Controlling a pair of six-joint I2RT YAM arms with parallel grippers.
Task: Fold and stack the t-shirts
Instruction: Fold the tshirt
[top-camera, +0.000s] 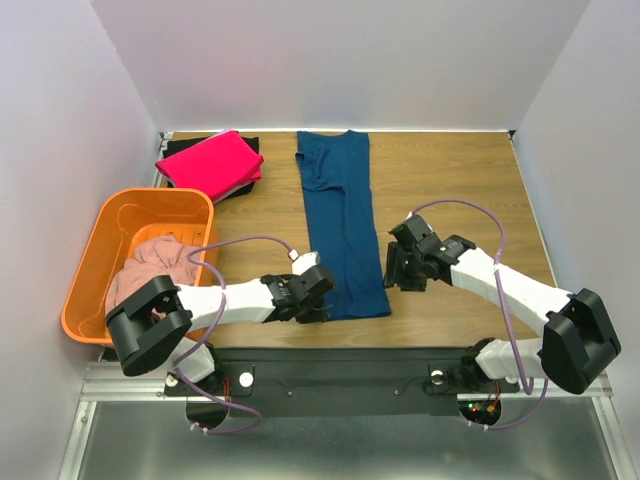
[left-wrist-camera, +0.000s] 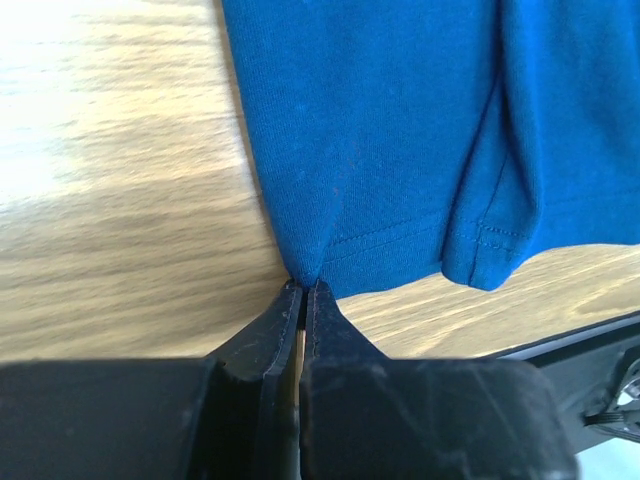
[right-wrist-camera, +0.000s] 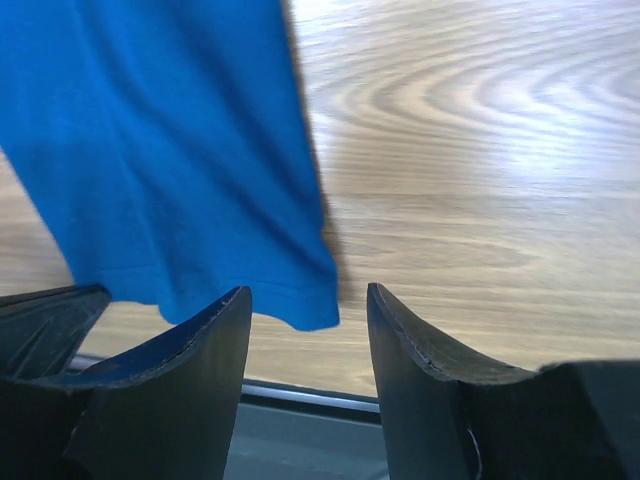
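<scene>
The left gripper (left-wrist-camera: 303, 288) has its fingers pinched tight on the blue t-shirt (left-wrist-camera: 380, 120) at a hem corner; the right gripper (right-wrist-camera: 308, 292) has its fingers parted, with the other corner lying on the table below their tips.

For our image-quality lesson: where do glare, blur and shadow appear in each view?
Top view: evenly lit, sharp. Left wrist view: glare bleaches the table at upper left; the left gripper is dark. Right wrist view: glare on the table at upper right; the blue shirt has a blurred edge, shadow beside it.
</scene>
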